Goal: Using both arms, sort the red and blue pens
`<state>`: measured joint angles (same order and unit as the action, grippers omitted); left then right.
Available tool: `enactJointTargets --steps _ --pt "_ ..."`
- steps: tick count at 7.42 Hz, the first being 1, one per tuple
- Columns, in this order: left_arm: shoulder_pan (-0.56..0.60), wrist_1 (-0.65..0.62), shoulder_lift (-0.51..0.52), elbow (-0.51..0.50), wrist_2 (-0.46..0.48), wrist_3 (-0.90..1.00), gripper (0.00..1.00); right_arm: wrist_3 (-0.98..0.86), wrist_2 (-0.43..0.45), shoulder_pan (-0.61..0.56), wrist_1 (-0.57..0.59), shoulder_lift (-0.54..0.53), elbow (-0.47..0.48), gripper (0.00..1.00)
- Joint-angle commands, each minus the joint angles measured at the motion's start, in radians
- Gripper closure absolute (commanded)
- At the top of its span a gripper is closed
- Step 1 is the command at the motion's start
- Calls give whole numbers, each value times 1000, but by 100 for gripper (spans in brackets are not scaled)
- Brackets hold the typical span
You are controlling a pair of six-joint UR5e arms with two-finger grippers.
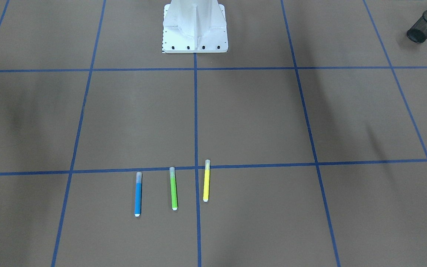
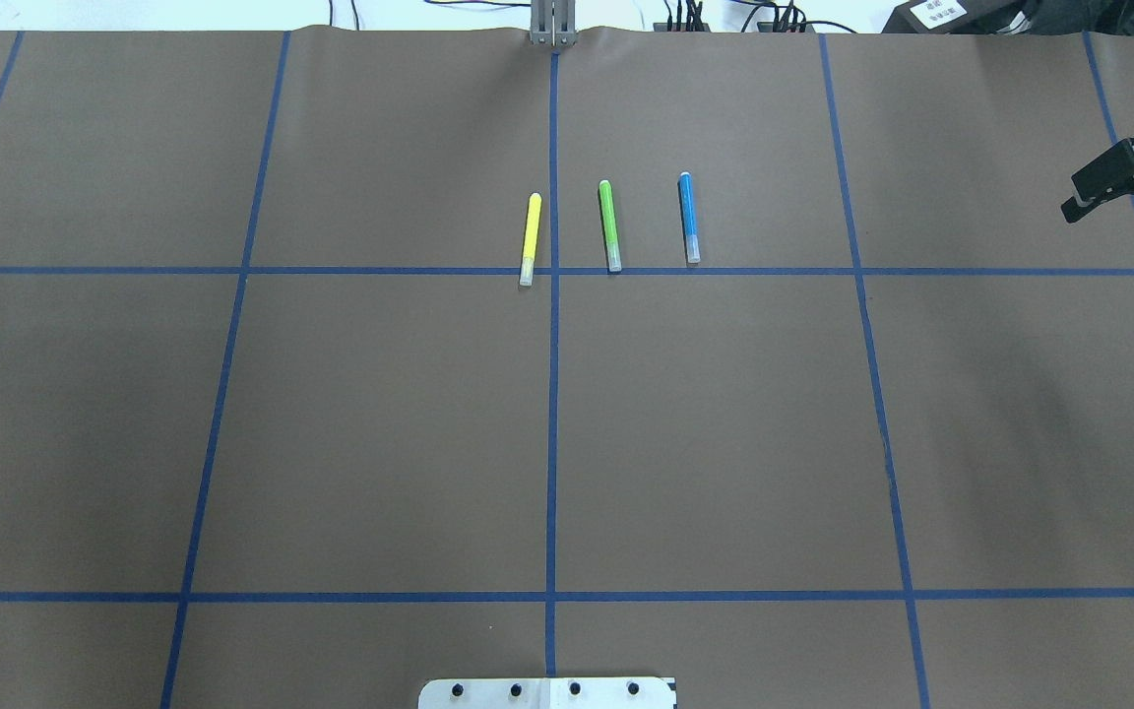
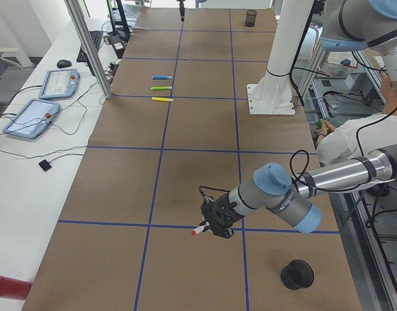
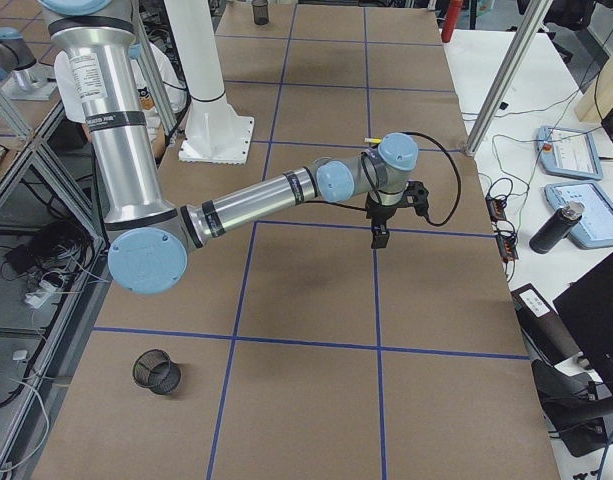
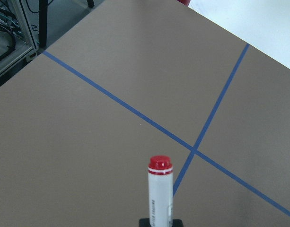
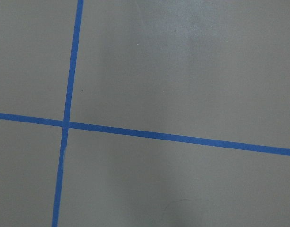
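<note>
This is a robotics lab. The counter (image 3: 120,194) is a long bench covered in brown paper and ruled into squares by blue tape (image 2: 552,394). A bolted white pedestal (image 3: 276,71) stands at its robot-side edge, and silver jointed arms (image 4: 256,195) reach over it. Along the opposite edge runs a white bench (image 3: 17,194) carrying two teach pendants (image 3: 30,118), beside aluminium frame posts (image 3: 88,48).

My tabletop (image 2: 380,423), brown and crossed by blue tape lines (image 2: 552,443), carries the yellow pen (image 2: 531,238), green pen (image 2: 609,225) and blue pen (image 2: 689,217) side by side, apart, well away from my white base (image 1: 195,37). A black mesh cup (image 1: 425,26) stands toward its left end
</note>
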<state>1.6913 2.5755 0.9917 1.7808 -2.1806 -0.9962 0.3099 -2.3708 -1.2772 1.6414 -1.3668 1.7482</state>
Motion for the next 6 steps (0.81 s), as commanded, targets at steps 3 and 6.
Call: enactJointTargets --steps 3,6 --pt "143 285 -220 -53 48 201 100 0 2 -1 0 2 4 0" --pt "325 328 -272 -113 51 423 100 0 4 -1 0 0 1 0"
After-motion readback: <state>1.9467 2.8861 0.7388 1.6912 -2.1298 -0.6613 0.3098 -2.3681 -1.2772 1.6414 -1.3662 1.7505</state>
